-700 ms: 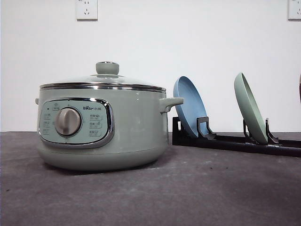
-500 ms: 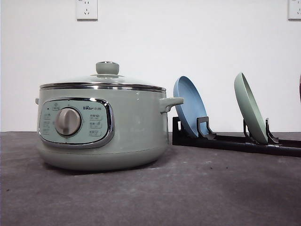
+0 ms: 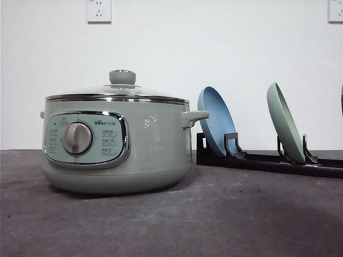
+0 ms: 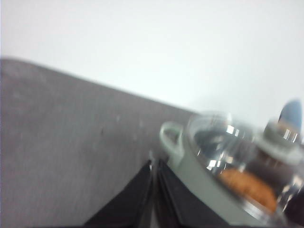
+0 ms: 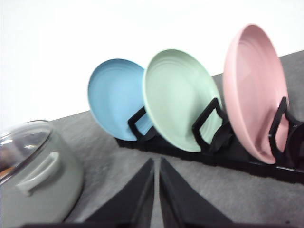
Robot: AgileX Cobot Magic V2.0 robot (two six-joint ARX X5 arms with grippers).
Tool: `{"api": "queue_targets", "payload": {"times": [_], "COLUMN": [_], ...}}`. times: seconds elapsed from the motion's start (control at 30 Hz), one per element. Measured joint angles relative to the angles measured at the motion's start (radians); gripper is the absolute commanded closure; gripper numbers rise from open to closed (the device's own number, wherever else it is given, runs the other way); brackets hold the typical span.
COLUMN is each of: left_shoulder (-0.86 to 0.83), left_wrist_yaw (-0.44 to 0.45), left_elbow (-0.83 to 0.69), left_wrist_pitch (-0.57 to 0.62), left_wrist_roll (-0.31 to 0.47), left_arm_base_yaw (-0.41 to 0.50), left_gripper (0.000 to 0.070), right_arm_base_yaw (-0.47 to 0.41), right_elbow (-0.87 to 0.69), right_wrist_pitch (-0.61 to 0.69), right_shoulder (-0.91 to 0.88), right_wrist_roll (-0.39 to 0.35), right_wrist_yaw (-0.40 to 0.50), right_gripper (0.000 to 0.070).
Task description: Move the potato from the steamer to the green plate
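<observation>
Steamer (image 3: pixel 118 144) on dark table (image 3: pixel 225 219), glass lid (image 3: pixel 120 92) on; panel reads "Bear" | potato (image 4: pixel 247 187) inside, seen through lid | green plate (image 3: pixel 284 123) upright in black rack (image 3: pixel 257 160), right of blue plate (image 3: pixel 215 120) | left gripper (image 4: pixel 154 166) pressed together, empty | right gripper (image 5: pixel 156 164) pressed together, empty

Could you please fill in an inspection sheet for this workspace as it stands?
Surface: dark grey table.
Job's things: steamer lidded; potato inside, seen through the glass lid; green plate upright in the black rack.
Clutter: blue plate and pink plate in the same rack.
End effectors: left end effector and right end effector shut, empty.
Cables: nothing seen.
Surroundings: white wall, sockets.
</observation>
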Motion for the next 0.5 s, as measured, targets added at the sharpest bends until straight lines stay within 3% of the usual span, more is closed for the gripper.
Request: {"api": "queue_targets", "payload": {"times": [0.23, 0.5], "left_shoulder": [0.235, 0.483], "left_wrist_yaw": [0.0, 0.031], "left_elbow": [0.287, 0.671], "left_wrist_pitch": [-0.066, -0.259], "left_wrist_roll": [-0.003, 0.056], "left_arm_base_yaw": [0.0, -0.039], "left_gripper": [0.0695, 0.0695], "right_arm_base_yaw": [0.0, 0.0], "right_elbow": [0.232, 0.5], "right_wrist_pitch": [-0.142, -0.289], "right_shoulder": [0.156, 0.365], "right_wrist_roll": [0.006, -0.043], "right_wrist_yaw": [-0.094, -0.256], "right_gripper": [0.0695, 0.0695]}}
